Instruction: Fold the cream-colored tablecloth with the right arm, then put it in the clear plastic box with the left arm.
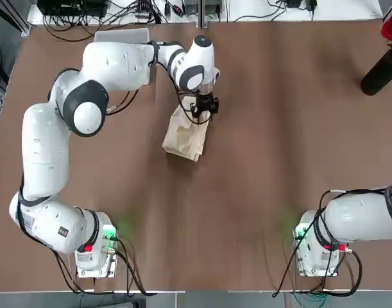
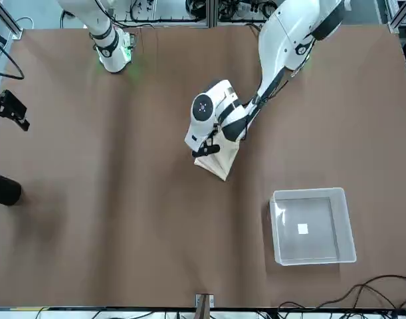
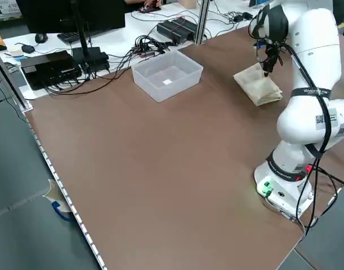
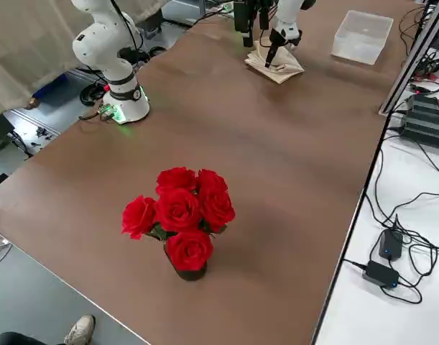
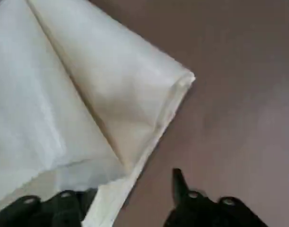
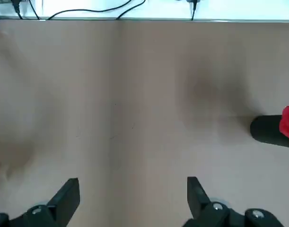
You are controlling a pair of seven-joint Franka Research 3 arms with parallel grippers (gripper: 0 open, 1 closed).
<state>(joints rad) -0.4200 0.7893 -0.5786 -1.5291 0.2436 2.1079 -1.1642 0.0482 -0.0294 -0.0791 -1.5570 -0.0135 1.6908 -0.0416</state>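
Left gripper (image 1: 204,114) spread over folded cloth (image 1: 187,137), box (image 2: 311,226) well apart; right gripper (image 6: 132,198) spread, parked.

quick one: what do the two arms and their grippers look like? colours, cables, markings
Both arms are glossy white with rounded shells and dark grey joint rings. The left arm carries small label stickers and a black cable along its links. Each base shows a green light and a red spot. The left gripper and right gripper have black fingers.

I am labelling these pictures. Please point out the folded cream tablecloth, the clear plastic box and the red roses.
cream tablecloth (image 1: 185,139), top view, middle of folded fabric.
clear plastic box (image 2: 280,229), front view, side wall.
red roses (image 4: 179,210), right side view, central bloom.
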